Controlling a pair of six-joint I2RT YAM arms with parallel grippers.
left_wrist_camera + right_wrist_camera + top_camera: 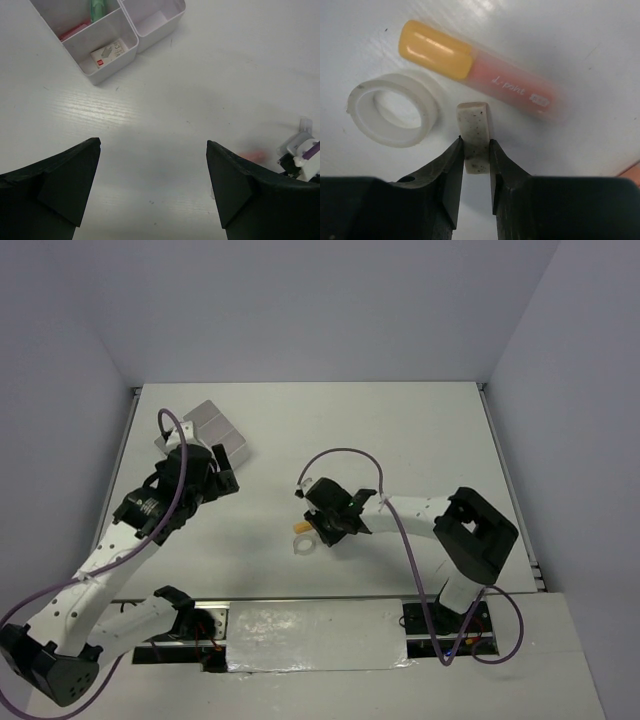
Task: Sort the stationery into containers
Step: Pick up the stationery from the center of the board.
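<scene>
My right gripper (475, 143) is shut on a speckled tan eraser (474, 119), held on edge at table level. An orange marker (475, 77) with a yellow cap lies just beyond it. A clear tape ring (392, 110) lies to its left. In the top view the right gripper (322, 525) is at mid-table, with the marker's cap (299, 526) and the ring (303, 545) beside it. My left gripper (152, 145) is open and empty over bare table, near the white trays (131, 35). The trays hold a green marker (97, 7), a pink item (75, 31) and a labelled white block (109, 52).
The trays (205, 425) sit at the far left of the table, partly hidden by the left arm (150, 505). The right arm's elbow (475, 530) rises at the right. Grey walls close the table on three sides.
</scene>
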